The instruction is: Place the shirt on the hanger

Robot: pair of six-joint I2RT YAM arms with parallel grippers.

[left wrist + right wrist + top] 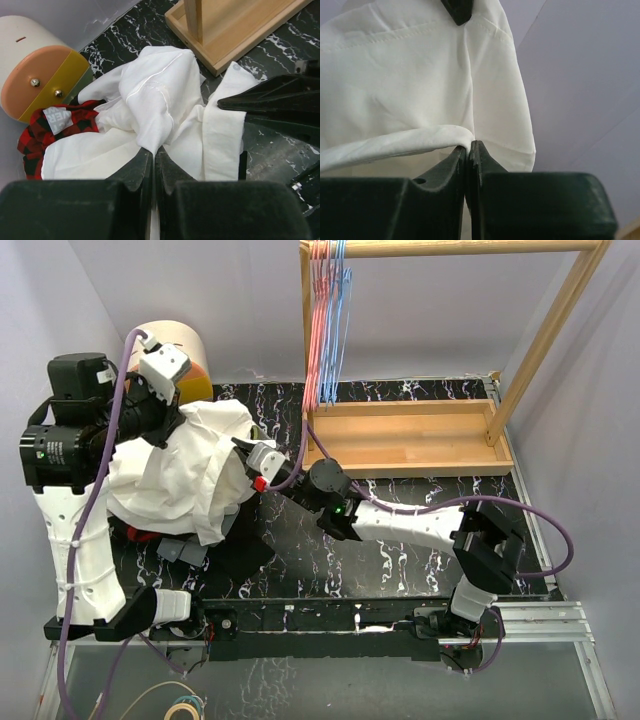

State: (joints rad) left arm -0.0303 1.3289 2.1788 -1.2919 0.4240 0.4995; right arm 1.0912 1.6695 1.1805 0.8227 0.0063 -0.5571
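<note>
Shirt (pixel 185 475) bunched at desk (pixel 330 570) left, long axis indiscernible, clenched in left tool (pixel 152 157) and right tool (pixel 469 147); tag (pixel 57 119) on plaid garment (pixel 30 145), partly legible "ER".

Two arms (pixel 80 540) (pixel 400 523), one white shirt (pixel 190 475), one plaid garment (pixel 35 135), one wooden rack (pixel 410 440)

Bright, even light; soft shadows; wrist-view foregrounds slightly blurred.

Grey tag (pixel 56 119) on plaid garment (pixel 31 145): letters "ER" legible, rest unreadable.
</note>
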